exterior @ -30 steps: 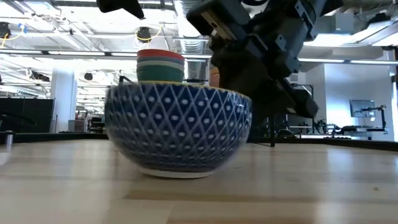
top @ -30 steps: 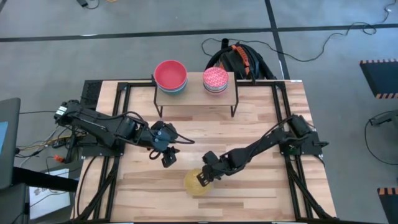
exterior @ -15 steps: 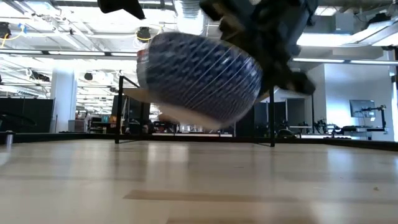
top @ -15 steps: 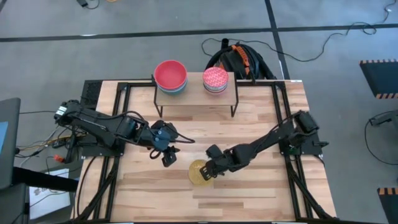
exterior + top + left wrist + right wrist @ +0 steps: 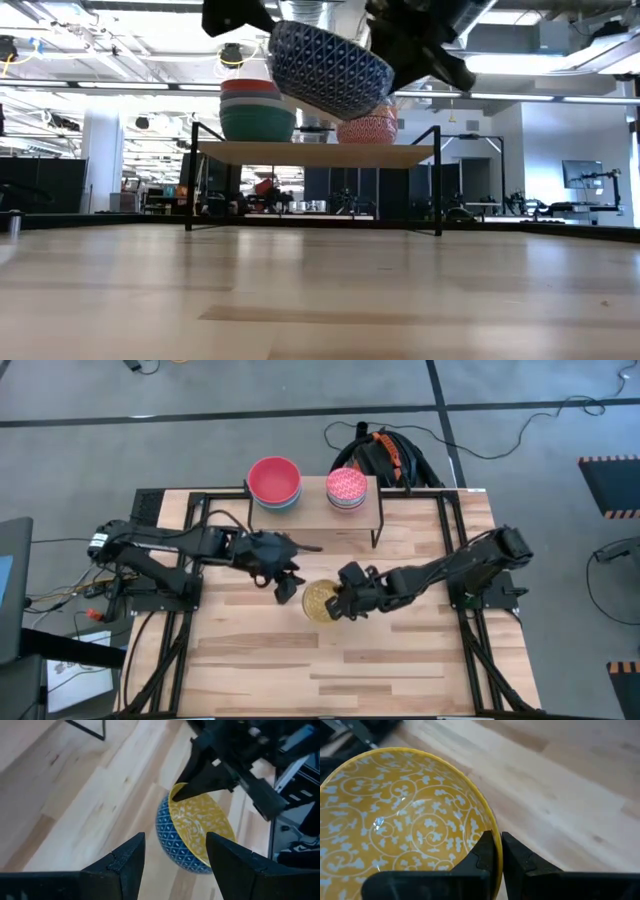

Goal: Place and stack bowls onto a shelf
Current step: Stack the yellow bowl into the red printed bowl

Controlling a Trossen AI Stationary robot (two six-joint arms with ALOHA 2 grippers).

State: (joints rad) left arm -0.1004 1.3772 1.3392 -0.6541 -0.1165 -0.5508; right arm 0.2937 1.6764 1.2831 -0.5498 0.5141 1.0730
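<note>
One yellow-patterned bowl (image 5: 320,601) hangs above the desk (image 5: 400,660), rim pinched in the right pincer (image 5: 345,603) — mid-carry; next, lift it onto the shelf (image 5: 312,513). Left pincer (image 5: 283,582) gapes empty beside it.

Two dark jointed arms, each with flat black fingers (image 5: 125,865).

No readable text, labels, brands or numbers in any view. Only markings are decorative or too small to make out: white scrollwork inside the yellow bowl (image 5: 405,830), white lattice on its blue outside (image 5: 330,65), orange-and-black hazard striping on floor gear (image 5: 610,460) right of the worktop (image 5: 400,650). White paper (image 5: 75,665) at the left edge: print illegible.
</note>
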